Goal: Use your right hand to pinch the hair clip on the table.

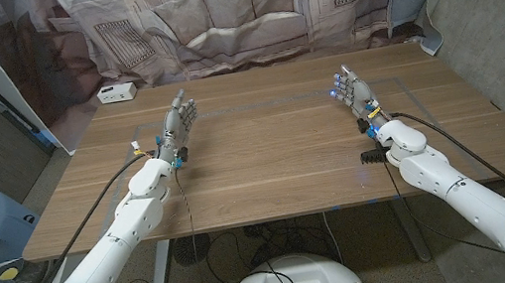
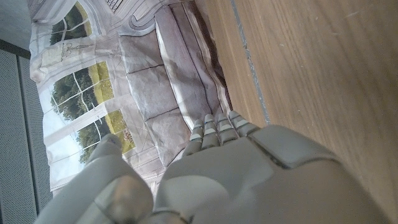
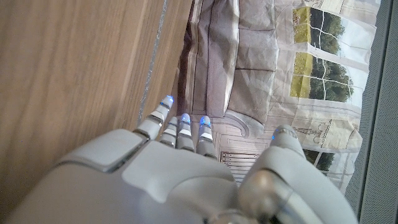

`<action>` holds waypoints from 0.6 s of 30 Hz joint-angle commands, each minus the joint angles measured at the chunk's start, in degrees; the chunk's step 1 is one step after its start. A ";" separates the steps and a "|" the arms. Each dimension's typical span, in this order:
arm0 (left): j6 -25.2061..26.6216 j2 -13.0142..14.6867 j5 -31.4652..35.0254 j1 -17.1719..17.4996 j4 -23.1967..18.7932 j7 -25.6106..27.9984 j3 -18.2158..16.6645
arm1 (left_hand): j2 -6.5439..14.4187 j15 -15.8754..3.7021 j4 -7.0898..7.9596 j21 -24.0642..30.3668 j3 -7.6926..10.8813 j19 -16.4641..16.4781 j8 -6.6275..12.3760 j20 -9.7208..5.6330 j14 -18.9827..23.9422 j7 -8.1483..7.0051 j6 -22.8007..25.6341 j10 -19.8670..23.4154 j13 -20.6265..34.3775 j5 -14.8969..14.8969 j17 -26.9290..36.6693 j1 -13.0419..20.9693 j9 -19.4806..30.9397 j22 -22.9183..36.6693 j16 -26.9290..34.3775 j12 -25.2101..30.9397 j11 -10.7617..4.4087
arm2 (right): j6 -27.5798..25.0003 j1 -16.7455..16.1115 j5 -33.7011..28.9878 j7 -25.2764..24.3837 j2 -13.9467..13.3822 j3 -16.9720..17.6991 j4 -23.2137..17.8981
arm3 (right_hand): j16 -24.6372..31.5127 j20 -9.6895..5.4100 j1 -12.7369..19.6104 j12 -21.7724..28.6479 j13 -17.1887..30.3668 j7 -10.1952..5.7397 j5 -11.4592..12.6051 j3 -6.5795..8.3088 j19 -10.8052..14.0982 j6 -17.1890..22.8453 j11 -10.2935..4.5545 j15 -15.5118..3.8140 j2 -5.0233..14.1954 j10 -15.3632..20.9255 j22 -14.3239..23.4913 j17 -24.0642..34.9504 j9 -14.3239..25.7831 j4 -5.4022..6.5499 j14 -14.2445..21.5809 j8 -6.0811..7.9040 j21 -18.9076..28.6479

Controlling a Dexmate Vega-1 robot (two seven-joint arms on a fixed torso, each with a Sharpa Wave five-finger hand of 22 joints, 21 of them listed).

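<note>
A small black hair clip [image 1: 371, 156] lies on the wooden table [image 1: 274, 148] near its front edge, right beside my right wrist and behind the hand. My right hand [image 1: 354, 94] hovers further up above the table, fingers stretched out and apart, holding nothing; the right wrist view shows its back [image 3: 155, 180] with blue-lit fingertips [image 3: 166, 102] pointing toward the far edge. My left hand [image 1: 178, 124] hovers above the table's left half with straight, empty fingers, and its back [image 2: 249, 180] shows in the left wrist view.
A white box [image 1: 115, 93] sits at the table's far left corner. A printed curtain [image 1: 243, 7] hangs behind the table. Black cables run along both forearms. Bare wood lies between the two hands.
</note>
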 commanded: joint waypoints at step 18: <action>-6.17 -0.03 1.23 1.26 0.16 -1.12 -1.10 | 0.74 -0.46 -1.17 1.29 0.40 6.60 0.88 2.22 6.38 -0.03 3.28 5.50 0.26 0.11 0.22 0.97 0.14 0.20 1.64 1.79 -0.20 | 4.50 -3.90 0.52 1.92 -3.46 2.63 -5.08 | 0.15 0.15 0.68 0.24 0.28 0.20 0.33 0.45 0.60 0.60 0.22 0.29 0.25 0.38 0.11 0.17 0.15 -0.11 0.24 0.25 0.14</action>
